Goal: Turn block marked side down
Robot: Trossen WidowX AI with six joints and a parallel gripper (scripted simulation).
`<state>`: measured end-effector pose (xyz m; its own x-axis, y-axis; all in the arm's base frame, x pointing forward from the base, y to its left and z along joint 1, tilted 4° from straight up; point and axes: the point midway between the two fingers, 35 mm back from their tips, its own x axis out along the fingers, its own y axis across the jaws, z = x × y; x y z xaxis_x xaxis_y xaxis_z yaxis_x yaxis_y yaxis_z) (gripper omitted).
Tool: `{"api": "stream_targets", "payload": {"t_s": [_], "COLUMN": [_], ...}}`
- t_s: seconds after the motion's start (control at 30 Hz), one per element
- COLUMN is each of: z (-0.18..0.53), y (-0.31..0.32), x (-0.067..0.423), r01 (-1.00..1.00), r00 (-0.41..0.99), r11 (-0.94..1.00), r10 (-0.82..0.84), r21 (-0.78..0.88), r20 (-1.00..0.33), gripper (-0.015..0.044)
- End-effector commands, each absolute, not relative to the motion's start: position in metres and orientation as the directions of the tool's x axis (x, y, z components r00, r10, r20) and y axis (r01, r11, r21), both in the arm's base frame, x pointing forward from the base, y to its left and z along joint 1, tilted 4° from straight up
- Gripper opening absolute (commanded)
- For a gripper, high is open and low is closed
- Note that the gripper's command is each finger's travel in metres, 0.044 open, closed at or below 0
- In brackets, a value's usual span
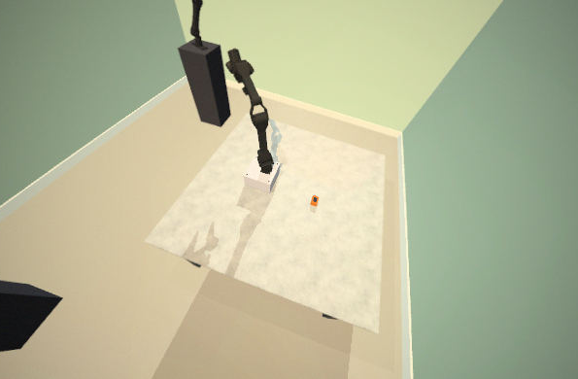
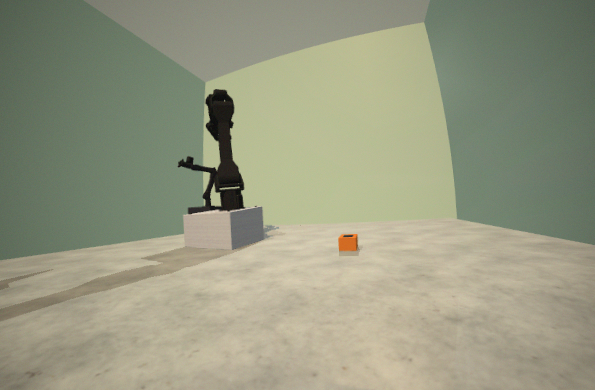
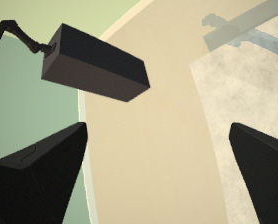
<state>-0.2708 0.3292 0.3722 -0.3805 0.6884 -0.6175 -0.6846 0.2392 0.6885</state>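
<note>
The small orange block (image 2: 348, 243) sits dark-marked side up on the mottled pale bench (image 2: 435, 310), well apart from the wide-open, empty black pincer (image 3: 156, 183); an off-centre grasp could tumble it sideways.

A pale mottled stone-look table top (image 1: 325, 253) carries two things. A white square base block (image 1: 257, 181) and a small orange cube (image 1: 314, 201) rest on it, well apart.

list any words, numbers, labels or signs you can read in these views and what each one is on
There is no readable text in any view.
The orange block has a dark mark on its top face, too small and blurred to tell whether it is a letter or a symbol.
The white base, the arm and the walls show no writing.
</note>
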Motion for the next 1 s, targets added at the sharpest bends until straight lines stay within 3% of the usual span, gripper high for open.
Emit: {"api": "stream_targets", "payload": {"t_s": [0.0,0.3,0.53,0.97], "z": [0.371,0.326,0.295,0.227], "y": [0.331,0.41,0.436,0.417], "x": [-0.269,-0.151,-0.062,0.144], "r01": [-0.686,-0.723,-0.706,-0.573], "r00": [-0.375,-0.114,0.059,0.298], "r11": [0.243,0.423,0.559,0.792], "r10": [0.69,0.707,0.658,0.441], "r21": [0.686,0.547,0.434,0.211], "r20": [-0.619,-0.698,-0.751,-0.846], "gripper": [0.0426,0.044,0.044,0.044]}}
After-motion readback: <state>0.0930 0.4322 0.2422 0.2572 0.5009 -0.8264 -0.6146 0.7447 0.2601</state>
